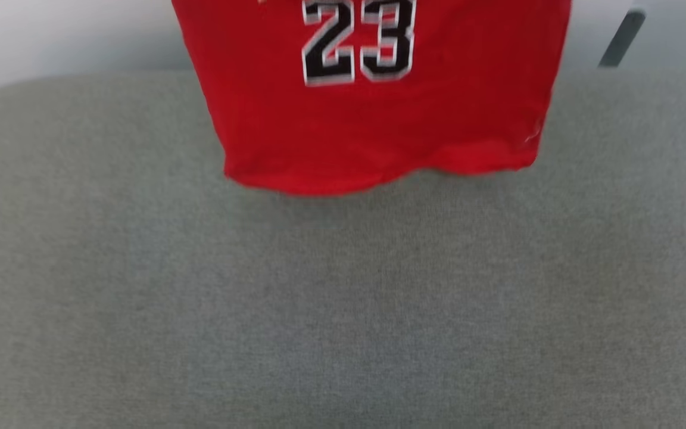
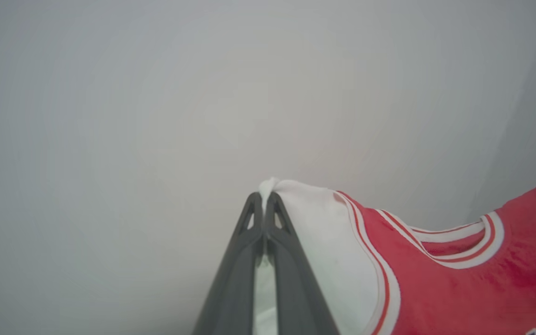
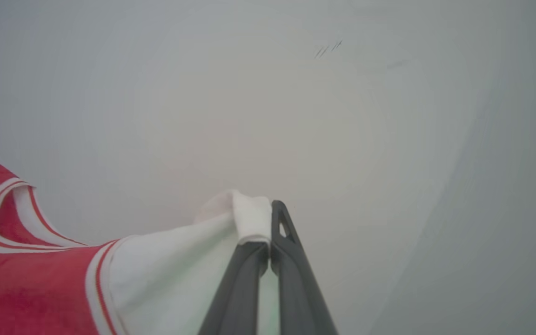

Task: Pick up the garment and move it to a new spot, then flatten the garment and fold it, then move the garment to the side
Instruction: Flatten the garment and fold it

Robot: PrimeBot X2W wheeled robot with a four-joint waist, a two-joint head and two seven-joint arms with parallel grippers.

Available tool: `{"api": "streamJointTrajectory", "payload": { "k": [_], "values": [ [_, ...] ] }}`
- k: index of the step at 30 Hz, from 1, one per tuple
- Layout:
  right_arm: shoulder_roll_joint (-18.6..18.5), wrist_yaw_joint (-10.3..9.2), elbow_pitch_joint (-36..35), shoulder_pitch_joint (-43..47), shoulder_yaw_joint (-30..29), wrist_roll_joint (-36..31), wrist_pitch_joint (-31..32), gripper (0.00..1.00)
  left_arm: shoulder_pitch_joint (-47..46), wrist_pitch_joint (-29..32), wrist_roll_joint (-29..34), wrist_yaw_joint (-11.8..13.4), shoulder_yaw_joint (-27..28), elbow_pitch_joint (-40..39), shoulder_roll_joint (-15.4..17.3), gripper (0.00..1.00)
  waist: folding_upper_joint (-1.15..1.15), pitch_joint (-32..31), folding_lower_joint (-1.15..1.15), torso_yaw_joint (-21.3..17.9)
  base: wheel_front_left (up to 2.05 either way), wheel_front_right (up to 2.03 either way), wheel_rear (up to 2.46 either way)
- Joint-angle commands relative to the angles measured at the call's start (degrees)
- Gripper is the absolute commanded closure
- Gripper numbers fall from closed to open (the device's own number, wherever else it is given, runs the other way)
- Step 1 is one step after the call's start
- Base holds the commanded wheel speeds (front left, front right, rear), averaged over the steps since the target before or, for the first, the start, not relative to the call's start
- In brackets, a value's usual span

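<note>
**You hold the red soft-cloth shirt with white sleeves [image 1: 379,119] up in the air, over the far end of the big grey cloth pad [image 1: 343,310].**

Your left gripper [image 2: 264,195] is squeezed tight shut on a pinch of one white sleeve [image 2: 314,232]. Your right gripper [image 3: 270,218] is squeezed tight shut on the other white sleeve [image 3: 179,260]. The shirt hangs spread wide and shows a big black "23" with white edges. It has red-and-white stripes at the neck and sleeves. I cannot tell if its bottom edge touches the pad. It looks light, soft and floppy, so it will likely swing and wrinkle. The sleeve tops are good places to hold. Move both arms together.
</note>
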Motion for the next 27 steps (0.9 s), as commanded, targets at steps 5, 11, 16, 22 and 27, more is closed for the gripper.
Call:
{"api": "streamJointTrajectory", "payload": {
  "k": [5,11,16,22,27],
  "values": [
    [-0.7,-0.02,3.3,-10.3,-1.8,-7.5,-11.8,1.00,-10.1,-7.6,3.6,-0.1,0.9,-0.2,0.3,1.00,0.00,16.8,0.00,-0.8,0.00,0.00,0.00],
    [-1.2,-0.02,5.9,-21.0,-8.5,-20.4,-19.0,1.00,-21.1,-16.1,5.3,0.0,2.3,0.7,-2.1,1.00,0.00,27.4,0.00,1.2,0.00,0.00,0.00],
    [-1.6,-0.02,-2.1,-23.6,-15.2,-31.8,-19.1,1.00,-27.2,-21.5,4.6,-0.2,3.0,0.9,-4.3,1.00,0.00,35.4,0.00,4.0,0.00,0.00,0.00],
    [-0.2,-0.02,-8.5,-20.6,-18.9,-40.1,-19.1,1.00,-27.0,-27.2,2.1,-0.2,2.9,0.0,-5.2,1.00,0.00,41.9,0.00,6.4,0.00,0.00,0.00],
    [1.0,-0.02,-7.7,-16.7,-20.0,-41.2,-19.1,1.00,-22.7,-28.3,-0.4,-0.3,2.0,1.1,-6.4,1.00,0.00,44.3,0.00,7.6,0.00,0.00,0.00]
  ]
}}
